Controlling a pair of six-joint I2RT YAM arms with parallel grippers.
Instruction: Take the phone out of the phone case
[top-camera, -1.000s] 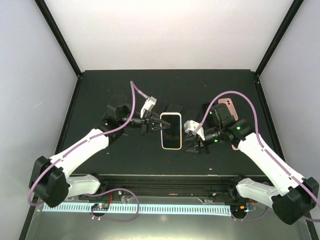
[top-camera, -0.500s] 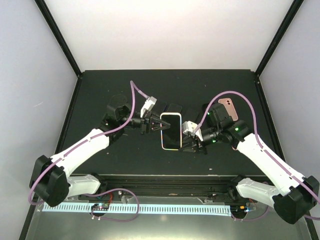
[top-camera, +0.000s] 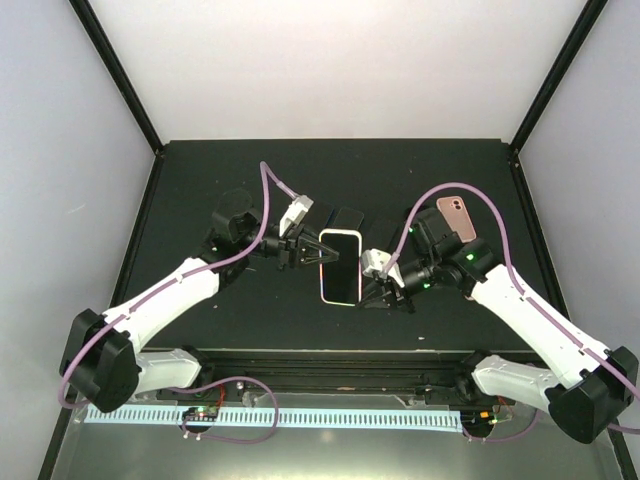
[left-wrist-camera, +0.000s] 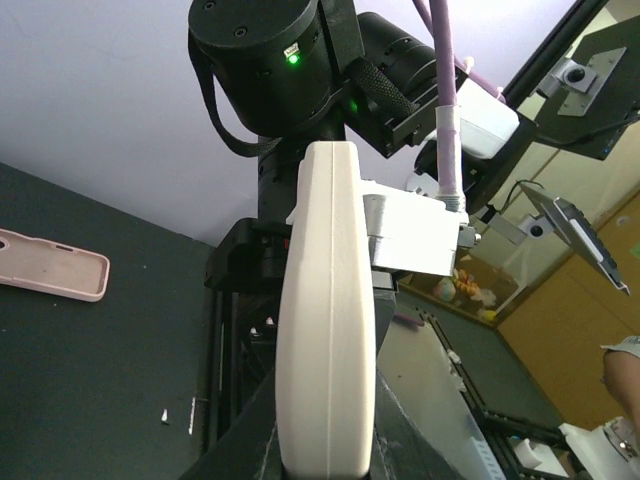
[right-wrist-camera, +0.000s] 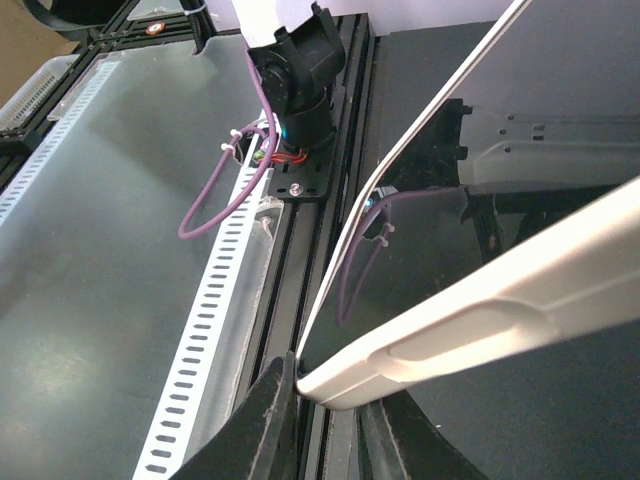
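The left gripper (top-camera: 320, 250) is pinching the upper left edge of the phone (top-camera: 340, 266), its fingers (left-wrist-camera: 262, 440) pressing on either flat side. The phone is sitting in its cream case (left-wrist-camera: 325, 300), and both arms are holding it above the middle of the dark table (top-camera: 200, 190). The right gripper (top-camera: 374, 291) is clamping the lower right corner, its fingers (right-wrist-camera: 268, 400) closing on the cream edge. A pink case (top-camera: 455, 215) is lying flat near the right arm, well apart from the phone
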